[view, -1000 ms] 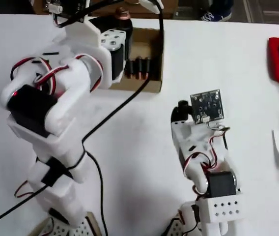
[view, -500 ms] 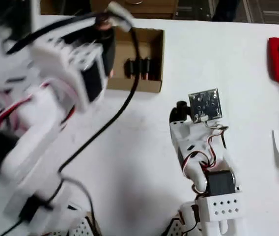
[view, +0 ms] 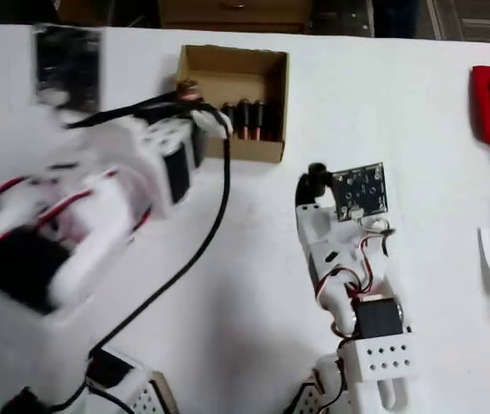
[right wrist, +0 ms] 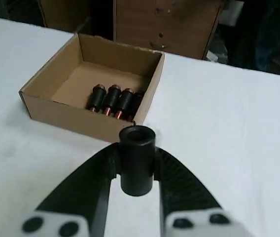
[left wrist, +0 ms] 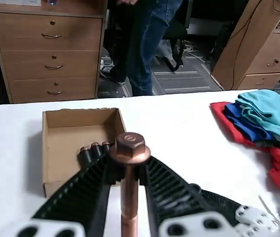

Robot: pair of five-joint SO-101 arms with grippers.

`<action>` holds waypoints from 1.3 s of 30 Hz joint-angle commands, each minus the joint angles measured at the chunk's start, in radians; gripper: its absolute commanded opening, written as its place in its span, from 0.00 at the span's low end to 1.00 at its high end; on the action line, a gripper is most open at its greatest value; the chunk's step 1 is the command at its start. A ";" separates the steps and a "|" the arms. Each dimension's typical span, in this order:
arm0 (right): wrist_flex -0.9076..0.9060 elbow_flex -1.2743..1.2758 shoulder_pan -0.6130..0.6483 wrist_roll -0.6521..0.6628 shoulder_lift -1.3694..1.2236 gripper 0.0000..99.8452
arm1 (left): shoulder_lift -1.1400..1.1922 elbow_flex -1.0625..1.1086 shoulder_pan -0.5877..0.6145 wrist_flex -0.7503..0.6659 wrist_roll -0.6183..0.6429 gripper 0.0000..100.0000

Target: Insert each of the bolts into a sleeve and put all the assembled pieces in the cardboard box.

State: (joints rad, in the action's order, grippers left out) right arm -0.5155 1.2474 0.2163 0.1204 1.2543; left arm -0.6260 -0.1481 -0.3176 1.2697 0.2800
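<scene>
From above, the cardboard box (view: 195, 65) sits at the far side of the white desk (view: 417, 129), with a row of assembled pieces (view: 245, 119) along its near wall. The left arm (view: 98, 207) holds a copper bolt (view: 186, 89) at the box's left edge. The right arm (view: 340, 250) holds a black sleeve (view: 317, 177) nearer, apart from the box. In the left wrist view, the left jaws are clamped on the bolt's shank, hex head up. In the right wrist view, the right jaws grip the sleeve upright, open end up.

Office or lab: wooden drawer cabinets (left wrist: 51, 54), white table (left wrist: 179, 128).
</scene>
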 commanded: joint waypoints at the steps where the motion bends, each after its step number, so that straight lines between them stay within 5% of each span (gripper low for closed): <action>1: 0.076 0.000 0.056 -0.009 0.007 0.02 | -0.075 0.289 0.002 -0.344 0.009 0.02; 5: 0.076 0.000 0.136 -0.009 0.007 0.02 | -0.155 0.570 -0.002 -0.692 0.009 0.02; 9: 0.076 -0.002 0.151 -0.009 0.021 0.02 | -0.241 0.737 -0.025 -0.861 0.011 0.02; 28: 0.085 0.183 0.153 -0.009 0.418 0.02 | -0.229 0.797 -0.218 -0.962 0.015 0.02; 39: 0.085 0.183 0.153 -0.009 0.423 0.02 | -0.144 0.806 -0.222 -0.974 0.163 0.02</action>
State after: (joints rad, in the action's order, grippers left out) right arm -0.4542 1.4377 0.3636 0.1204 1.6487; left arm -0.7733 0.6651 -0.5278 0.3276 0.4104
